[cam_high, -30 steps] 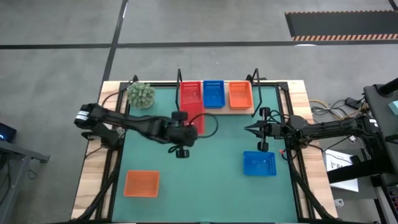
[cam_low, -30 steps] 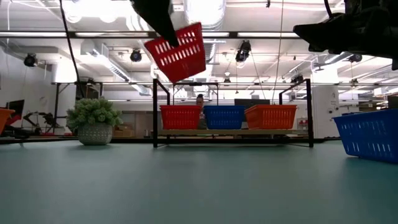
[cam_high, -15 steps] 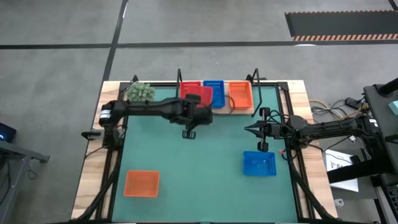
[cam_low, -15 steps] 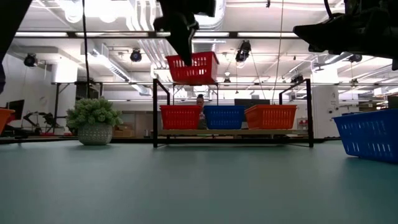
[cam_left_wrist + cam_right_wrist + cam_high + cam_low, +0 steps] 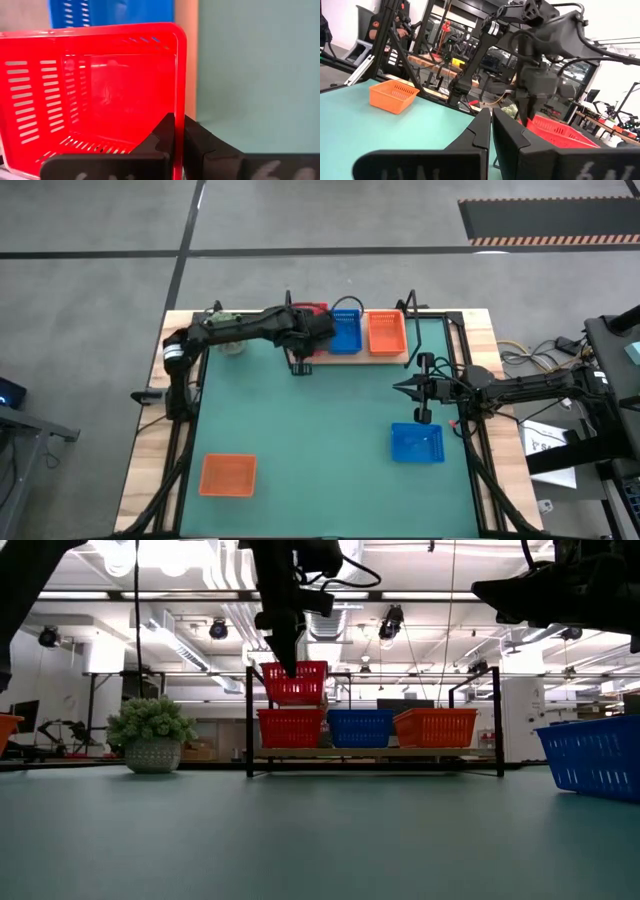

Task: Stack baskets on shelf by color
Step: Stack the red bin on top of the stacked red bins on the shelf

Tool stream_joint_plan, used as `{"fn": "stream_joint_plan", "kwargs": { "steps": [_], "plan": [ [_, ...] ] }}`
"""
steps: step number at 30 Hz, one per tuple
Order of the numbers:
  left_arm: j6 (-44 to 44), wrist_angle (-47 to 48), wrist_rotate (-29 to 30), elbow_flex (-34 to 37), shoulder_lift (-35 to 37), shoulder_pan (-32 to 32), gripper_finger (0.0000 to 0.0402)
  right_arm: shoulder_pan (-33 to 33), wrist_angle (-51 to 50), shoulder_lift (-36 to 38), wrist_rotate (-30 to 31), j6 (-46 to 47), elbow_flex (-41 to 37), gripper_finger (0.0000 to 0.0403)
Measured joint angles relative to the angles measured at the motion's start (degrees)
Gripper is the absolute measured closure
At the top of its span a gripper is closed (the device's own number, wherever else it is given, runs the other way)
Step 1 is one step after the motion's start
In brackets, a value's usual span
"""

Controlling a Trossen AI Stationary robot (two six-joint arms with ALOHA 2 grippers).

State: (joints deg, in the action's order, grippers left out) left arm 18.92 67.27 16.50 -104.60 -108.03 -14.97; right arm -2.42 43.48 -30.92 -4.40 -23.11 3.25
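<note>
My left gripper (image 5: 291,668) is shut on a red basket (image 5: 296,684) and holds it level just over the red basket (image 5: 291,727) on the shelf (image 5: 375,752). A blue basket (image 5: 360,727) and an orange basket (image 5: 436,727) stand beside that one on the board. From above, my left arm covers most of the held basket (image 5: 316,310). My right gripper (image 5: 400,388) hangs shut and empty over the mat's right part, above another blue basket (image 5: 417,443). A second orange basket (image 5: 227,475) rests on the mat near the left corner. My left gripper holds the red basket by the rim of one side wall (image 5: 179,100), near a corner. One finger (image 5: 167,131) is inside the basket and the other (image 5: 194,136) outside. The fingers come from above, pointing down. The basket hangs level below them; whether it touches the basket underneath I cannot tell.
A small potted plant (image 5: 152,738) stands at the far left, partly under my left arm. The shelf's black end frames (image 5: 249,720) rise on both sides of the board. Open green mat (image 5: 320,450) lies between the two baskets on the table.
My left gripper has carried the red basket toward the far edge, from over the mat's middle to above the shelf's left end. The basket, tilted a second ago, now hangs level and lower, close over the shelf's red basket.
</note>
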Motion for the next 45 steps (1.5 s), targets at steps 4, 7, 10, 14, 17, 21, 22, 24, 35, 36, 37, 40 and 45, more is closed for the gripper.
{"fn": "stream_joint_plan", "kwargs": {
  "steps": [4,7,10,14,17,21,22,24,35,36,37,40,45],
  "plan": [
    [0.0,-0.42,-0.28,0.0,0.07,-1.25,0.0402,0.0,0.0,0.0,0.0,-0.02,-0.02,0.0392],
    [0.0,-0.79,-1.65,0.02,0.07,-2.0,0.0402,0.02,0.0,0.02,0.0,-0.02,-0.02,0.0392],
    [0.0,-1.87,-2.6,0.42,0.09,-2.41,0.0402,0.01,0.0,0.02,0.0,-0.01,-0.02,0.0392],
    [0.02,-2.7,-2.67,1.24,0.09,-2.7,0.0402,0.0,0.0,0.02,-0.02,0.0,-0.02,0.0392],
    [0.07,-3.09,-2.65,2.95,0.15,-3.09,0.0402,0.01,0.0,0.0,-0.02,0.0,-0.02,0.0392],
    [0.04,-3.81,-2.63,5.05,0.15,-3.67,0.0402,0.0,0.0,0.02,-0.02,0.0,-0.02,0.0392],
    [0.04,-3.95,-2.64,5.43,0.15,-3.73,0.0401,0.02,0.0,0.0,-0.02,0.0,-0.02,0.0392],
    [0.04,-4.68,-2.65,6.25,0.15,-3.8,0.0402,0.01,-0.01,0.02,-0.02,0.0,-0.02,0.0392],
    [1.23,-6.92,-2.63,7.72,0.15,-3.84,0.0402,0.0,-0.04,0.0,-0.02,0.0,-0.02,0.0392],
    [1.27,-6.89,-2.63,7.72,0.15,-3.84,0.0402,0.0,-0.04,0.01,-0.02,0.0,-0.02,0.0392],
    [1.3,-6.78,-2.64,7.72,0.15,-3.89,0.0402,0.0,-0.04,0.02,-0.02,0.0,-0.02,0.0392],
    [1.51,-6.85,-2.71,7.75,0.15,-4.08,0.0402,0.0,-0.04,0.0,-0.02,0.0,-0.02,0.0392],
    [1.53,-6.82,-2.76,7.96,0.15,-4.4,0.0393,0.01,-0.07,0.02,-0.02,0.0,-0.03,0.0392]
  ]
}}
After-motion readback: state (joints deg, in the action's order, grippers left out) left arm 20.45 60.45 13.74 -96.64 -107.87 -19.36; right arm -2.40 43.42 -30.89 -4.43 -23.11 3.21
